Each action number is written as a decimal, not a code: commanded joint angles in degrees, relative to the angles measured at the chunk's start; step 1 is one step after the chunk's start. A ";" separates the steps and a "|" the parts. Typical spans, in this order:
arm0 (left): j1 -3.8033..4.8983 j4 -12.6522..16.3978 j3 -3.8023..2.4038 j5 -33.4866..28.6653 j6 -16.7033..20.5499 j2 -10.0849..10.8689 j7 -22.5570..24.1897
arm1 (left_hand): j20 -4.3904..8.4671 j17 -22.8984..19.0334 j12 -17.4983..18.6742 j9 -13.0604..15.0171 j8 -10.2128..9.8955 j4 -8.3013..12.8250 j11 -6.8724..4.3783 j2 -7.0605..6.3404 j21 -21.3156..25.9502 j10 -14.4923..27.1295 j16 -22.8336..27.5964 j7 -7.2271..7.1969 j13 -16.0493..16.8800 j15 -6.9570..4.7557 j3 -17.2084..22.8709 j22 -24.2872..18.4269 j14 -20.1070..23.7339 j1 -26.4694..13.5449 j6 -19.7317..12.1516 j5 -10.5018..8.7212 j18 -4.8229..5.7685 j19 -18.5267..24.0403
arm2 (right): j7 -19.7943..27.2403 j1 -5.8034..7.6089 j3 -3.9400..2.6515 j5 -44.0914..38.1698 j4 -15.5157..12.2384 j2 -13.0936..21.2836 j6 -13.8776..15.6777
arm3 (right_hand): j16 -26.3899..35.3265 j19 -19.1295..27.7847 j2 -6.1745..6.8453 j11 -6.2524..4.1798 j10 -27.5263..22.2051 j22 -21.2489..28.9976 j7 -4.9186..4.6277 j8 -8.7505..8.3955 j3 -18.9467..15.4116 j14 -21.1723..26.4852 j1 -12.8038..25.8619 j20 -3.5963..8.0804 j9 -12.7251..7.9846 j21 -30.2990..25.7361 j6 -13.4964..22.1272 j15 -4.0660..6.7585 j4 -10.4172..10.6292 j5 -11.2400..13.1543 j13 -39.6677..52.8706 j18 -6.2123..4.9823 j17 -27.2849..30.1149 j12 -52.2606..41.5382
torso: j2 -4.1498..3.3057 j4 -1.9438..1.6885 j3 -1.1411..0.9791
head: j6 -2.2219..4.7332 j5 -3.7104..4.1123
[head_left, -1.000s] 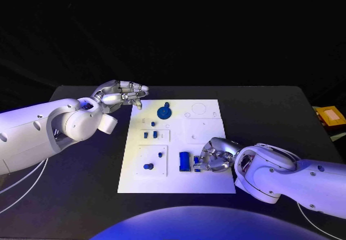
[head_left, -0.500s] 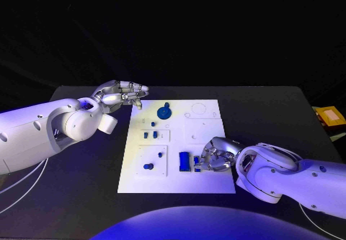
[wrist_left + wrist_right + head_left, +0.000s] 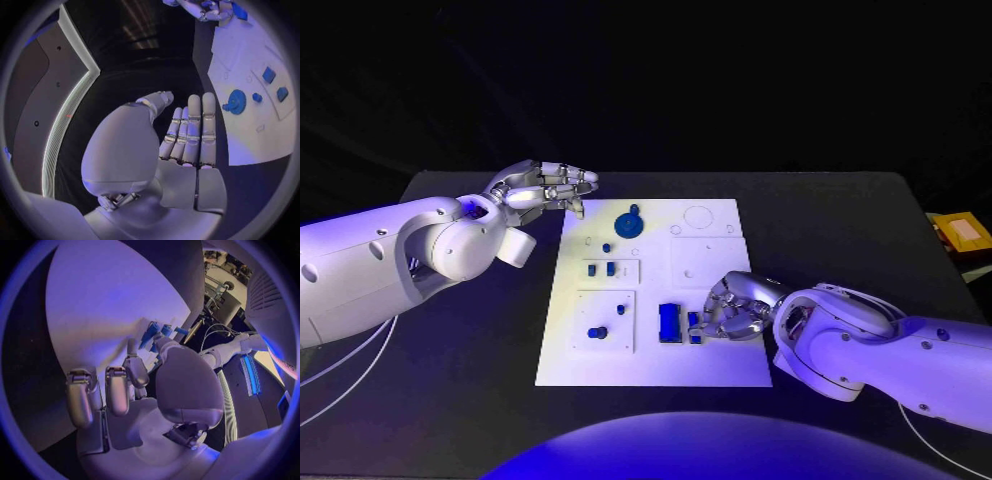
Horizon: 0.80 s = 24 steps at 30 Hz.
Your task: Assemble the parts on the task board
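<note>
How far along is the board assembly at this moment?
Early to midway, I'd judge. Several blue parts, such as the round blue disc, already sit on the white task board. The right hand works at small blue pieces near its fingertips. The left hand hangs empty beside the board; outlined spots remain unfilled.

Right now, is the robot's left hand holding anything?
No, it is empty: the silver left hand holds nothing, its fingers lying straight together beside the white task board.

Left hand empty, fingers straight; right hand curled, palm down.
</note>
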<state>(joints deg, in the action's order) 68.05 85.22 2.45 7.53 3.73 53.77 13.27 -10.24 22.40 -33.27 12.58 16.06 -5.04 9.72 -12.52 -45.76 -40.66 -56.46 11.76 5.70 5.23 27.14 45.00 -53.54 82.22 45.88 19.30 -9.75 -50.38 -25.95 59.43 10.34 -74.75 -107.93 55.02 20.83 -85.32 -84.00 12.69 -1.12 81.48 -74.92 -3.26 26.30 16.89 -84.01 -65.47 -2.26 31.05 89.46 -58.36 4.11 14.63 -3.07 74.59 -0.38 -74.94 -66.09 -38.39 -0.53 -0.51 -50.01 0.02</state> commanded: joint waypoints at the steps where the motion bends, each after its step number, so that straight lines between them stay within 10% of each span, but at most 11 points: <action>1: 0.04 0.08 -0.04 -0.07 -0.92 -0.14 0.28 | -0.07 -0.12 -0.30 -0.09 0.10 0.12 -0.04 0.68 -0.33 0.50 0.03 1.23 -0.09 -0.05 0.47 0.09 0.27 0.10 -0.28 0.22 -0.81 -0.38 | 1.43 -0.04 0.03 -0.75 0.66 -0.47 -1.66 | -0.22 -5.85 0.20 0.19 0.22 -14.97 -0.03 -0.07 -0.71 -4.39 -1.34 0.37 0.07 0.20 -0.11 0.36 0.02 0.29 0.10 0.30 -7.35 -0.04 | -0.03 0.02 0.00 | 0.01 -0.02; 24: 0.03 -0.02 -0.03 -0.05 -0.95 -0.23 0.19 | -0.07 -0.12 -0.30 -0.09 0.10 0.12 -0.04 0.68 -0.33 0.50 0.03 1.23 -0.09 -0.05 0.47 0.09 0.27 0.10 -0.28 0.22 -0.81 -0.38 | 2.45 -0.05 0.02 -3.92 1.55 -1.16 1.81 | -0.24 -5.88 -0.95 0.17 0.38 -14.99 -0.01 0.09 -3.83 -4.39 -2.24 0.44 0.14 0.27 -0.24 0.38 1.93 0.27 0.31 0.32 -7.41 -0.18 | 0.07 -0.01 0.06 | 0.01 0.07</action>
<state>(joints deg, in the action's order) 68.06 85.12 2.45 7.53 3.66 53.61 13.22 -10.24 22.33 -33.27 12.58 16.06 -4.89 9.72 -12.52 -45.76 -40.66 -56.47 11.76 5.67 5.23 27.29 45.04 -53.54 82.22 45.88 19.30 -9.75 -50.38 -24.52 59.43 10.33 -77.61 -106.34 53.64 20.98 -85.32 -84.00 11.78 -1.13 81.47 -74.91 -3.26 26.36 13.64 -84.01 -68.79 -2.26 31.14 89.73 -58.36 4.11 16.34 -2.95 74.89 -0.38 -74.93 -66.09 -38.32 -0.50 -0.45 -50.01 0.20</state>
